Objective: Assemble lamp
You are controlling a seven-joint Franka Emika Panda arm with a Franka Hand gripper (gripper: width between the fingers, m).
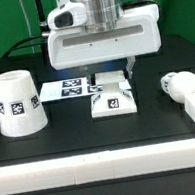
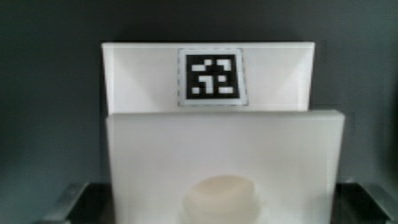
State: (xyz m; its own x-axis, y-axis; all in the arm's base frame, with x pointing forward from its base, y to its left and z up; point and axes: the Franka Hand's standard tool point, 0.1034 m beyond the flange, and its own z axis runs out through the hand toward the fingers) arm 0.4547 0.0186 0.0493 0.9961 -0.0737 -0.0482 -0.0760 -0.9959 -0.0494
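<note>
While gripper [image 1: 111,79] holds lamp base, fingers closed on it, risk looms: off-centre grip could skew it or shove it toward marker board [image 1: 66,88], away from bulb [image 1: 180,83].

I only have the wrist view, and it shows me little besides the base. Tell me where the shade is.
Observer: The shade stands upright, wide end down, well off to the exterior view's left of the base.
Operator: Now locate the bulb.
Observer: The bulb lies on its side at the exterior view's right of the base, apart from it.
Operator: Report what sits behind the base.
Observer: The marker board lies flat just behind it, reaching toward the shade.
</note>
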